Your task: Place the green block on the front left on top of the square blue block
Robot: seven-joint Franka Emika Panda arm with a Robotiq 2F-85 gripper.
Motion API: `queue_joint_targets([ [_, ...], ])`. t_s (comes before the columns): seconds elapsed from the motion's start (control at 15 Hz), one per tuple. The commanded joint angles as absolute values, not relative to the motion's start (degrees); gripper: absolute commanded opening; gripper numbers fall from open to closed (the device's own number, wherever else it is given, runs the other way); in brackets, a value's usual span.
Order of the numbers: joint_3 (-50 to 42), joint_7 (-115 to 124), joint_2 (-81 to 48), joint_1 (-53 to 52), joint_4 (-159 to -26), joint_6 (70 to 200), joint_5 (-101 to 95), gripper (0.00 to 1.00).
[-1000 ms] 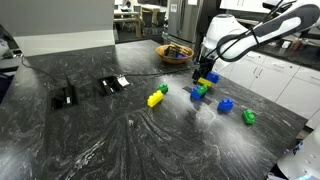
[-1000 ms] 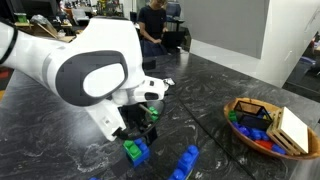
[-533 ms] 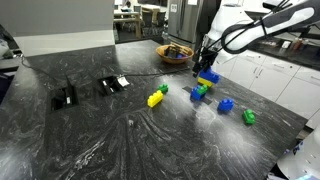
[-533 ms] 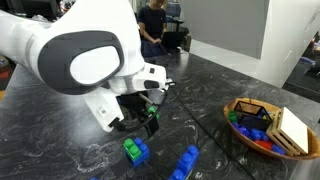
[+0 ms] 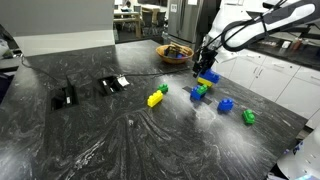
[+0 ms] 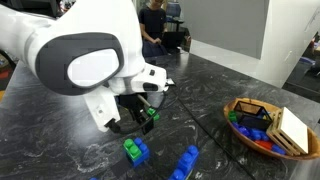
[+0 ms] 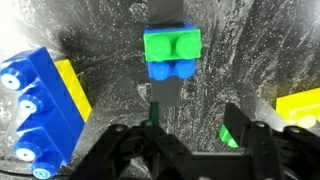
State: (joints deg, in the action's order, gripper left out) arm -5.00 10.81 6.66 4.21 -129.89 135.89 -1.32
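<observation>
Spread and empty, the end effector (image 7: 192, 128) hangs over the small bright-green plastic brick (image 7: 172, 44), which sits squarely atop the square blue plastic brick (image 7: 170, 70) on the dark marbled bench (image 7: 235, 50); a straight vertical retreat would likely best spare the stack.

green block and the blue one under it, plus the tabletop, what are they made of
The green block and blue block: probably moulded plastic, smooth and slightly glossy, with even bright colour and round studs. The tabletop: polished dark stone or a stone-look laminate, judging by pale veining and sheen; which one is unclear.
</observation>
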Motion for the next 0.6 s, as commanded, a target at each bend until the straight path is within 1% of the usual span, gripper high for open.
queue_joint_targets([
  [0.0,-4.6,12.6,7.7,4.8,-130.2,134.7,-1.3,0.4],
  [0.07,-4.5,13.0,7.7,4.8,-130.3,134.5,-1.4,0.31],
  [0.33,-4.3,16.8,8.6,5.2,-130.1,130.6,-3.4,0.04],
  [0.4,-4.2,17.1,8.9,5.1,-130.0,129.0,-3.4,0.01],
  [0.53,-4.1,18.1,9.6,5.1,-130.0,126.1,-3.5,0.0],
])
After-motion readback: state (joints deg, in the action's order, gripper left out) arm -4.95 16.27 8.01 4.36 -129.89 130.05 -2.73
